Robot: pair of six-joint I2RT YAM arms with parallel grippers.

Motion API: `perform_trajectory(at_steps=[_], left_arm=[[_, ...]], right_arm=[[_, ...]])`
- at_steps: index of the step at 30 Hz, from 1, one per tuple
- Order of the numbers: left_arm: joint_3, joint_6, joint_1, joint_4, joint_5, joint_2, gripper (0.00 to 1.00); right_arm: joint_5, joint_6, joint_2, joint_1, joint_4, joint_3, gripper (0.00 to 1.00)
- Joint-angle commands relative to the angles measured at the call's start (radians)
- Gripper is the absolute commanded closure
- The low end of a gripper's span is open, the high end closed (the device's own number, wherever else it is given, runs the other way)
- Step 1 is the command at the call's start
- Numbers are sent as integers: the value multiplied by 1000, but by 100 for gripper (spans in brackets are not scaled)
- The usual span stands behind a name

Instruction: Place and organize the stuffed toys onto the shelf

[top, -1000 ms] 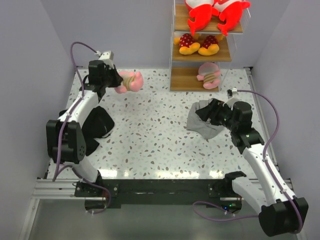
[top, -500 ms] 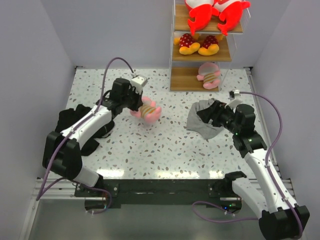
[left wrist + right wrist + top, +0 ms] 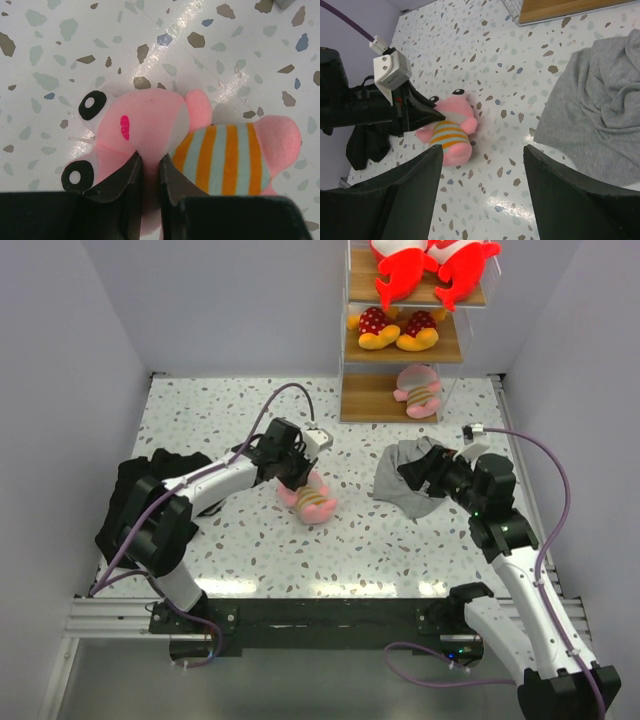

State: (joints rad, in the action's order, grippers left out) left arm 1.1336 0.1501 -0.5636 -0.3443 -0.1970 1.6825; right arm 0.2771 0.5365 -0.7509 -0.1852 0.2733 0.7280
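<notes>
While the last pink toy (image 3: 312, 497) lies on its side near the middle of the worktop, everything else is already shelved. The shelf (image 3: 365, 400) stands at the far edge, right of centre, with the two red-and-white toys (image 3: 430, 265) on the top board, the two yellow-orange toys (image 3: 398, 330) in the middle, and the pink twin (image 3: 417, 391) on the right part of the bottom board. The left gripper (image 3: 150, 160) has its fingers nearly together, pinching a fold of plush between head and striped shirt, with the toy resting on the worktop. The right gripper (image 3: 430, 468) hangs over the grey cloth (image 3: 400, 485) nearer the right edge, fingers wide apart and holding nothing. A black cloth (image 3: 140, 490) sits by the left edge. My read is this is the final placement, maybe a regrip or a hand-off, hard to say. Next up, one arm needs a solid hold on the body, a lift clear of the frame, then a slide onto the bare left part of the bottom board without bumping the twin.
</notes>
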Motion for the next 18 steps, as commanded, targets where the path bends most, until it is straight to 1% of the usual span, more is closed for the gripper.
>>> perform_trajectory(at_steps=[1, 2, 4, 7, 9, 10, 12, 13, 15, 16, 18], left_arm=[[22, 28, -4, 30, -22, -24, 75], [20, 23, -4, 33, -16, -24, 67], [20, 14, -4, 36, -9, -24, 60], [15, -9, -4, 53, 25, -43, 50], [20, -21, -4, 57, 59, -56, 48], [23, -50, -4, 62, 80, -73, 43], [38, -85, -4, 67, 177, -99, 33], [44, -122, -1, 67, 250, -109, 26], [63, -153, 14, 64, 289, -130, 20], [74, -206, 21, 57, 309, -138, 18], [95, -250, 51, 38, 326, -161, 12]], right_arm=[[-18, -30, 22, -3, 7, -1, 31], [-16, -29, 22, -2, 12, -1, 31], [-15, -26, 24, -3, 32, 1, 32], [-22, -23, 19, -3, 73, 5, 32], [-32, -15, 10, -3, 92, 7, 33], [-30, -13, 7, -5, 102, 5, 33], [-3, 5, -4, -5, 99, -1, 34], [5, 11, -8, -5, 93, -4, 34], [10, 28, -21, -10, 86, -16, 35], [4, 34, -25, -14, 70, -22, 35], [-1, 42, -57, -28, 55, -35, 36]])
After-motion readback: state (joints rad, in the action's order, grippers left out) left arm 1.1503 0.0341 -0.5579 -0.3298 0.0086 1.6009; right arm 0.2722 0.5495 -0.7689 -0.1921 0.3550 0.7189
